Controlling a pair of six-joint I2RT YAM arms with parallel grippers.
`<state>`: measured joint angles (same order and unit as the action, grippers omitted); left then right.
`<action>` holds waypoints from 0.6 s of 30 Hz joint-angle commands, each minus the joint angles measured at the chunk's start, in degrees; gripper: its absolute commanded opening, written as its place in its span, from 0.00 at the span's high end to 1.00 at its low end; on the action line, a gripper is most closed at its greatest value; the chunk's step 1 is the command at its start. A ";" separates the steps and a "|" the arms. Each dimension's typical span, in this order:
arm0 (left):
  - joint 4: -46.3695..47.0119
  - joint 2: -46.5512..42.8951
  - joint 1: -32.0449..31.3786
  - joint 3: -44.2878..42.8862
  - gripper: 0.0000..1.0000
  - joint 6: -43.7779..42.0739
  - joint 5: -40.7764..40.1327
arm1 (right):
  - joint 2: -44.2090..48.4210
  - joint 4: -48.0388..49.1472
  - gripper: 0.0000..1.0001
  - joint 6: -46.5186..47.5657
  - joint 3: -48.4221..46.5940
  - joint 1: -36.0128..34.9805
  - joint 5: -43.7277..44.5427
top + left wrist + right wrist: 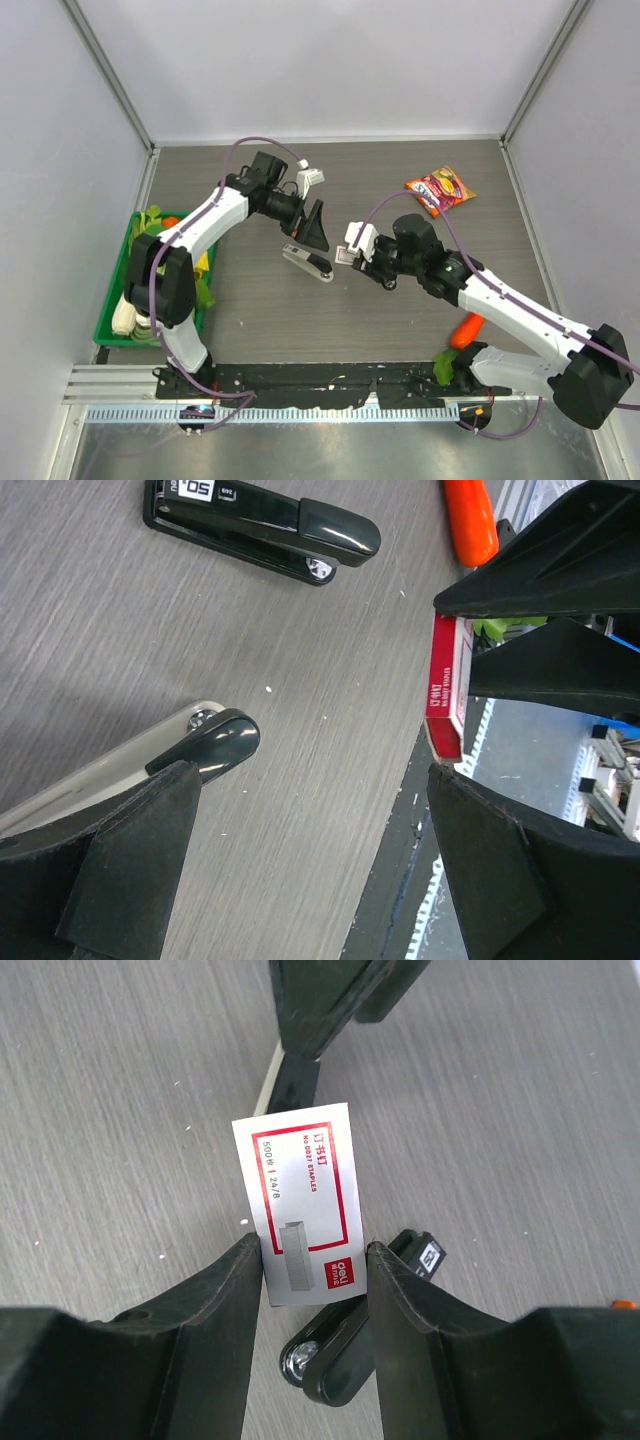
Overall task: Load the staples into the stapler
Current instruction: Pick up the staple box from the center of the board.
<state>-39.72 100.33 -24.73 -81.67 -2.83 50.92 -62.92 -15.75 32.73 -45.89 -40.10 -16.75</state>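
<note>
The staples (300, 1190) are pinched at the box's near end between my right claw's (312, 1252) half-closed fingers, just beside the stapler (308, 262). My left claw (310, 820) gapes wide above that stapler, gripping nothing.

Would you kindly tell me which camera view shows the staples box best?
The right wrist view: the staples box sits label-up between the fingers. The left wrist view shows only its red edge; the top view, a tiny patch.
</note>
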 commanded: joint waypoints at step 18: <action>1.49 0.39 -2.51 -0.86 0.01 1.60 4.02 | 0.69 11.35 0.59 -5.40 1.24 0.11 0.76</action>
<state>-39.44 101.21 -26.61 -81.67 -1.65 53.58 -62.78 -8.54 28.25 -44.01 -39.99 -15.68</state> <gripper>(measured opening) 0.991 0.482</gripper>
